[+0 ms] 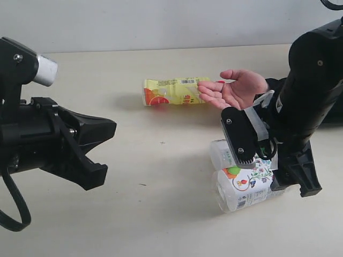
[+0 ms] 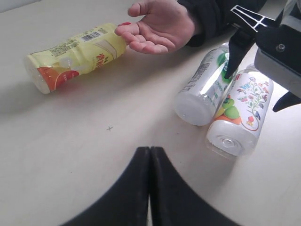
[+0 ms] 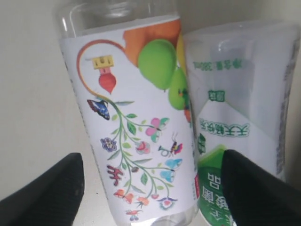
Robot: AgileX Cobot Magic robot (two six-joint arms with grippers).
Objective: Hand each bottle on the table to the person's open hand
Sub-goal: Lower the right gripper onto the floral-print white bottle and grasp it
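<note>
While my right end effector (image 3: 150, 193) gapes empty over floral-label bottle (image 3: 127, 117) and green-label bottle (image 3: 235, 94), left end effector (image 2: 150, 155) is closed, empty; Chinese print (image 3: 225, 132) on the green label legible.

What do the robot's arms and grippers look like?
The left arm and right arm are black with screws. The left gripper has curved, tapering black fingers; its arm carries a silver cylinder and a black cable. The right gripper has flat, blocky fingers and a white bracket.
</note>
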